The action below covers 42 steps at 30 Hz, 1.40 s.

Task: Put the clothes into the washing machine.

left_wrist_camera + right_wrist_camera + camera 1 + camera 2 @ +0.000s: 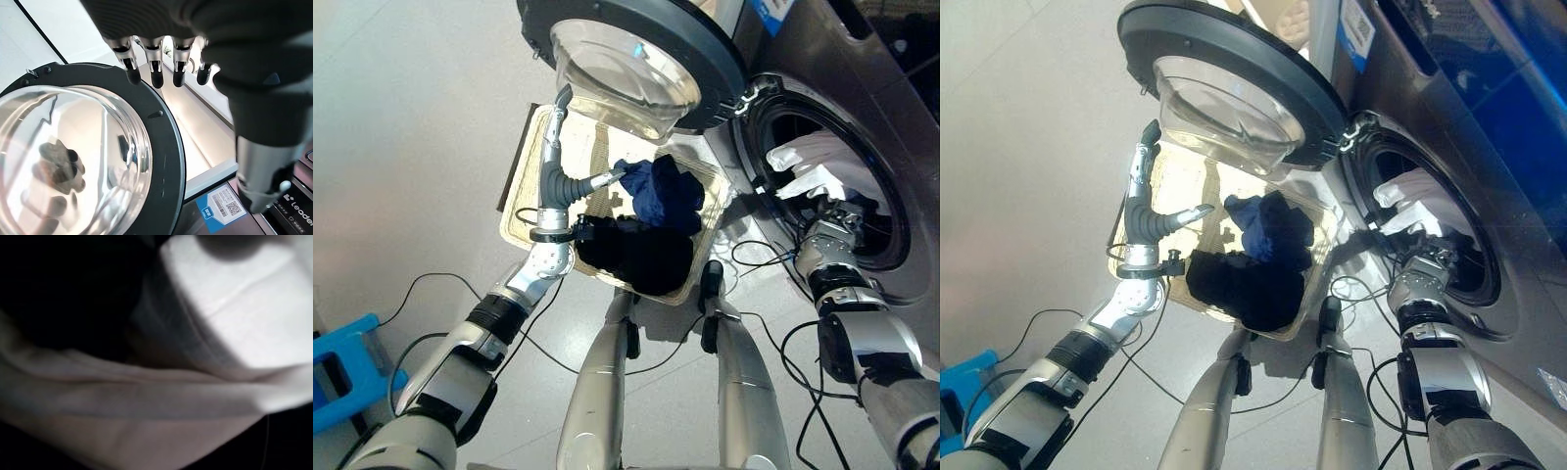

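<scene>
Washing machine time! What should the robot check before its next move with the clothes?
1. Washing machine door swung open: ok.
2. White garment in the drum opening: ok, it lies at the mouth.
3. Right hand let go of the white garment: cannot tell, its fingers are hidden.
4. Left hand free: ok, open and raised over the basket.
5. Clothes left to load: not ok, a blue garment and a black garment lie in the basket.
</scene>
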{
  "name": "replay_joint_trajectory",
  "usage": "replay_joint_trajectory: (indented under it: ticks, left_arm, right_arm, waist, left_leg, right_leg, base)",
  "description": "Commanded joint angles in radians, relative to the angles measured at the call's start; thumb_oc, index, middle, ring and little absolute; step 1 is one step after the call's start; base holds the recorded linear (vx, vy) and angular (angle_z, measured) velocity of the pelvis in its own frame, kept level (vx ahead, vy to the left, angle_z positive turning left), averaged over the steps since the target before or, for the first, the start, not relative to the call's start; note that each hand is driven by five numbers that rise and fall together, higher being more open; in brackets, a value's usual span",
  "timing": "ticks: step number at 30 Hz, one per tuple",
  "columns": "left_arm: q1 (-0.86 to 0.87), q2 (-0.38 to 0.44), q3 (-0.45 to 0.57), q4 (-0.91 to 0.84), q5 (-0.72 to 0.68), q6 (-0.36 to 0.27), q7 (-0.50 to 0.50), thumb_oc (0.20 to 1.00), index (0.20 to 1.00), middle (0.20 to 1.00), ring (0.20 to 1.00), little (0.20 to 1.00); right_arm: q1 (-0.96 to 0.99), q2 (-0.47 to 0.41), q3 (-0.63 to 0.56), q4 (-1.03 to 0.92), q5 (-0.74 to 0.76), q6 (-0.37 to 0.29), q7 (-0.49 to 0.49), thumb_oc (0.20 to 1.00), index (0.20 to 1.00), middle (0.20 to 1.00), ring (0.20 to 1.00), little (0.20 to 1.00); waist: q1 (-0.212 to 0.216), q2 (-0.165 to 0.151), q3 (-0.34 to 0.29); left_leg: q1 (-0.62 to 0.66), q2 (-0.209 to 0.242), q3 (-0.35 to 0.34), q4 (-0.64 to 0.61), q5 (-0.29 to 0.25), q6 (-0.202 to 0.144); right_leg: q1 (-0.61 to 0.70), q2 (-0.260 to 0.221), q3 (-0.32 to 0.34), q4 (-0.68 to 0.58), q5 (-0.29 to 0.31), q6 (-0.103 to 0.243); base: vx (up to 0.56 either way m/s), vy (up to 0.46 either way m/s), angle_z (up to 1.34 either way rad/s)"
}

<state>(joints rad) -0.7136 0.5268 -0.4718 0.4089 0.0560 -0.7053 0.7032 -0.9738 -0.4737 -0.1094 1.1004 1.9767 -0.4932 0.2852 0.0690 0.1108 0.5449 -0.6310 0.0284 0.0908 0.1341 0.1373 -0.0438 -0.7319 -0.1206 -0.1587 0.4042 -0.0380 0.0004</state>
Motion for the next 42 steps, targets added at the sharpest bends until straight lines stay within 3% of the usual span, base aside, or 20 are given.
replay_joint_trajectory:
  ticks: [1,5,7,11,13,15,21,22,24,25,30,32,34,39,42]
  left_arm:
    - [-0.001,0.011,0.006,-0.094,-0.037,-0.021,-0.016,1.0,1.0,1.0,1.0,1.0]
    - [-0.003,0.024,0.001,-0.138,-0.06,-0.004,-0.015,1.0,1.0,1.0,1.0,1.0]
    - [-0.003,0.027,0.006,-0.164,-0.078,0.006,-0.036,1.0,1.0,1.0,1.0,1.0]
    - [0.003,0.026,-0.006,-0.196,-0.095,0.037,-0.061,1.0,1.0,1.0,1.0,1.0]
    - [0.003,0.024,-0.01,-0.197,-0.098,0.041,-0.067,1.0,1.0,1.0,1.0,1.0]
    - [-0.003,0.018,-0.025,-0.195,-0.102,0.063,-0.087,1.0,1.0,1.0,1.0,1.0]
    - [-0.017,0.017,-0.056,-0.191,-0.102,0.061,-0.085,1.0,1.0,1.0,1.0,1.0]
    - [-0.02,0.016,-0.06,-0.189,-0.104,0.062,-0.084,1.0,1.0,1.0,1.0,1.0]
    - [-0.031,0.011,-0.07,-0.184,-0.11,0.076,-0.09,1.0,1.0,1.0,1.0,1.0]
    - [-0.034,0.011,-0.075,-0.177,-0.116,0.083,-0.098,1.0,1.0,1.0,1.0,1.0]
    - [-0.041,0.015,-0.113,-0.149,-0.13,0.163,-0.123,1.0,1.0,1.0,1.0,1.0]
    - [-0.04,0.016,-0.12,-0.14,-0.138,0.171,-0.128,1.0,1.0,1.0,1.0,1.0]
    - [-0.032,0.023,-0.14,-0.116,-0.163,0.202,-0.136,1.0,1.0,1.0,1.0,1.0]
    - [-0.029,0.023,-0.153,-0.108,-0.178,0.217,-0.15,1.0,1.0,1.0,1.0,1.0]
    - [-0.029,0.02,-0.164,-0.113,-0.169,0.211,-0.151,1.0,1.0,1.0,1.0,1.0]
  right_arm:
    - [-0.063,-0.104,-0.025,-0.069,-0.004,-0.143,-0.024,0.2,0.2,0.2,0.2,0.2]
    - [-0.099,-0.122,-0.038,-0.093,-0.004,-0.227,-0.052,0.2,0.2,0.2,0.2,0.2]
    - [-0.123,-0.119,-0.056,-0.153,-0.004,-0.325,-0.096,0.2,0.2,0.2,0.2,0.2]
    - [-0.14,-0.106,-0.074,-0.246,-0.004,-0.445,-0.131,0.2,0.2,0.2,0.2,0.2]
    - [-0.144,-0.106,-0.073,-0.247,-0.004,-0.457,-0.129,0.2,0.2,0.2,0.2,0.2]
    - [-0.163,-0.1,-0.067,-0.26,-0.004,-0.518,-0.186,0.2,0.2,0.2,0.2,0.2]
    - [-0.152,-0.084,-0.083,-0.29,-0.004,-0.563,-0.238,0.2,0.2,0.2,0.2,0.2]
    - [-0.152,-0.083,-0.083,-0.283,-0.004,-0.558,-0.241,0.2,0.2,0.2,0.2,0.2]
    - [-0.152,-0.085,-0.08,-0.247,-0.004,-0.505,-0.257,0.862,0.862,0.862,0.862,0.862]
    - [-0.152,-0.09,-0.071,-0.218,-0.004,-0.469,-0.295,1.0,1.0,1.0,1.0,1.0]
    - [-0.165,-0.124,-0.01,-0.094,-0.004,-0.322,-0.36,1.0,1.0,1.0,1.0,1.0]
    - [-0.169,-0.136,0.005,-0.063,-0.004,-0.298,-0.357,1.0,1.0,1.0,1.0,1.0]
    - [-0.185,-0.163,0.051,0.023,-0.172,-0.234,-0.507,1.0,1.0,1.0,1.0,1.0]
    - [-0.198,-0.182,0.069,0.066,-0.394,-0.167,-0.717,1.0,1.0,1.0,1.0,1.0]
    - [-0.208,-0.186,0.073,0.1,-0.438,-0.198,-0.798,1.0,1.0,1.0,1.0,1.0]
  waist:
    - [-0.008,0.024,-0.025]
    - [-0.005,0.032,-0.025]
    - [-0.005,0.038,-0.025]
    - [-0.005,0.044,-0.025]
    - [-0.005,0.045,-0.025]
    - [-0.009,0.048,-0.025]
    - [-0.016,0.055,-0.025]
    - [-0.016,0.056,-0.025]
    - [-0.018,0.058,-0.025]
    - [-0.019,0.057,-0.025]
    - [-0.022,0.055,-0.025]
    - [-0.021,0.055,-0.025]
    - [-0.019,0.058,-0.025]
    - [-0.016,0.059,-0.025]
    - [-0.01,0.066,-0.025]
  left_leg:
    - [-0.044,-0.113,-0.016,0.096,-0.109,0.002]
    - [-0.049,-0.113,-0.018,0.097,-0.109,0.003]
    - [-0.055,-0.113,-0.017,0.097,-0.108,0.004]
    - [-0.052,-0.114,-0.017,0.093,-0.107,0.003]
    - [-0.052,-0.113,-0.016,0.093,-0.107,0.003]
    - [-0.052,-0.113,-0.012,0.099,-0.109,0.004]
    - [-0.035,-0.112,-0.001,0.097,-0.112,0.005]
    - [-0.034,-0.112,0.0,0.097,-0.112,0.005]
    - [-0.028,-0.112,0.002,0.099,-0.114,0.006]
    - [-0.026,-0.111,0.003,0.103,-0.117,0.006]
    - [-0.016,-0.11,0.008,0.098,-0.117,0.007]
    - [-0.014,-0.109,0.008,0.098,-0.117,0.007]
    - [-0.01,-0.108,0.011,0.099,-0.117,0.009]
    - [-0.011,-0.107,0.015,0.099,-0.118,0.011]
    - [-0.011,-0.109,0.016,0.1,-0.118,0.015]
  right_leg:
    - [0.002,-0.018,-0.089,-0.023,0.056,0.107]
    - [-0.008,-0.021,-0.089,-0.014,0.057,0.108]
    - [-0.018,-0.024,-0.088,-0.008,0.058,0.108]
    - [-0.019,-0.027,-0.088,-0.009,0.06,0.109]
    - [-0.019,-0.029,-0.088,-0.008,0.06,0.109]
    - [-0.023,-0.029,-0.086,0.0,0.059,0.107]
    - [-0.01,-0.029,-0.079,0.0,0.054,0.106]
    - [-0.009,-0.029,-0.079,0.001,0.054,0.106]
    - [-0.006,-0.031,-0.078,0.004,0.053,0.106]
    - [-0.005,-0.032,-0.078,0.007,0.052,0.106]
    - [0.004,-0.03,-0.076,-0.001,0.052,0.104]
    - [0.007,-0.029,-0.077,-0.003,0.052,0.103]
    - [0.01,-0.027,-0.079,-0.002,0.05,0.101]
    - [0.014,-0.025,-0.082,-0.005,0.046,0.099]
    - [0.015,-0.027,-0.086,-0.006,0.046,0.097]
  base:
    - [0.01,-0.065,0.13]
    - [0.01,-0.024,0.06]
    - [0.0,0.0,0.0]
    - [0.0,0.0,0.0]
    - [0.0,0.0,0.0]
    - [0.0,0.0,0.0]
    - [0.01,0.011,0.0]
    - [0.04,0.028,0.02]
    - [0.0,0.0,0.0]
    - [0.0,0.0,0.0]
    - [0.01,0.009,0.01]
    - [0.0,0.0,0.0]
    - [0.0,0.0,0.0]
    - [0.0,0.002,-0.01]
    - [0.0,0.0,0.0]
